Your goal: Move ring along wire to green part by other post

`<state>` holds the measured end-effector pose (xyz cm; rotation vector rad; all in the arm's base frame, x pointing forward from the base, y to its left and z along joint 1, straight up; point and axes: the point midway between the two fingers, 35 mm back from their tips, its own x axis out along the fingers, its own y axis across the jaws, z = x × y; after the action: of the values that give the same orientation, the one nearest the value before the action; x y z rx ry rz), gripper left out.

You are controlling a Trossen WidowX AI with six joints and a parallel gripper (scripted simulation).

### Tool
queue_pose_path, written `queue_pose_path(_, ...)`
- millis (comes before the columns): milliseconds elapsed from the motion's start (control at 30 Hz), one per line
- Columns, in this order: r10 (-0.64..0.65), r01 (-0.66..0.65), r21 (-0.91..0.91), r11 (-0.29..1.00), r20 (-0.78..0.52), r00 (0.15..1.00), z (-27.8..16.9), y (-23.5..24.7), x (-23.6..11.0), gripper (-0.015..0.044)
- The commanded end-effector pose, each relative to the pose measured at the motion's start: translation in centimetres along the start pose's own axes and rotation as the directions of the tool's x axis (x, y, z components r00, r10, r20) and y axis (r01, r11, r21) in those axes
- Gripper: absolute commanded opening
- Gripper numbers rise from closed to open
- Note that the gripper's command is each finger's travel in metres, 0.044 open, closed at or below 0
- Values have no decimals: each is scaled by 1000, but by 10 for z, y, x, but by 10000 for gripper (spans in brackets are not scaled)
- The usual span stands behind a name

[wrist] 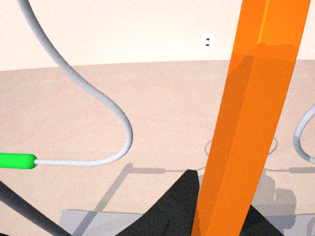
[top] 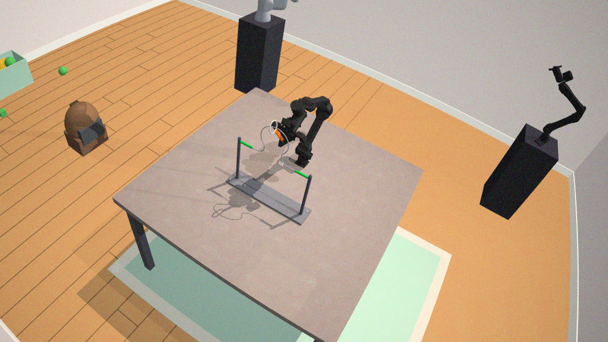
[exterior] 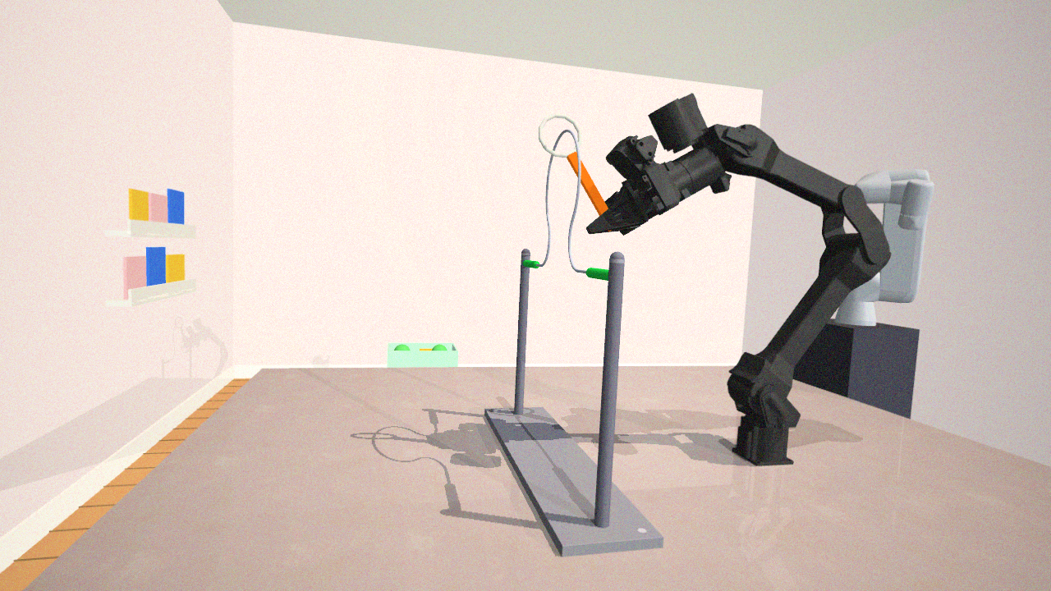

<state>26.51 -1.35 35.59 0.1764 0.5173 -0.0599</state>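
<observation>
Green bin point(exterior: 422, 355) with two green balls; two posts on bench point(top: 263, 238); jaws clamped on orange handle point(exterior: 586, 183).

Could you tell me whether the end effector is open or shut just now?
Shut on the orange handle: the end effector clamps its lower end, ring raised.

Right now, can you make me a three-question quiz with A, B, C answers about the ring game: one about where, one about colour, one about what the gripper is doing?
1. Where is the ring?
A. top of the wire
B. on the table
C. on a post

2. What colour is the handle?
A. blue
B. orange
C. pink

3. The gripper is:
A. open
B. shut on nothing
C. shut on the handle

Answers: 1 A, the ring circles the wire's highest bend. 2 B, orange in every view. 3 C, the handle's lower end sits between its fingers.
</observation>
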Motion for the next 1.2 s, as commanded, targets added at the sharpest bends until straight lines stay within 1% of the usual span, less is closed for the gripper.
queue_pose_path(0,-27,28,-49,998,9,1000,0,-2,0,-150)
queue_pose_path(567,-136,145,-240,960,53,989,1,-12,1,-150)
queue_pose_path(1167,-237,266,-425,865,120,964,4,-22,0,-150)
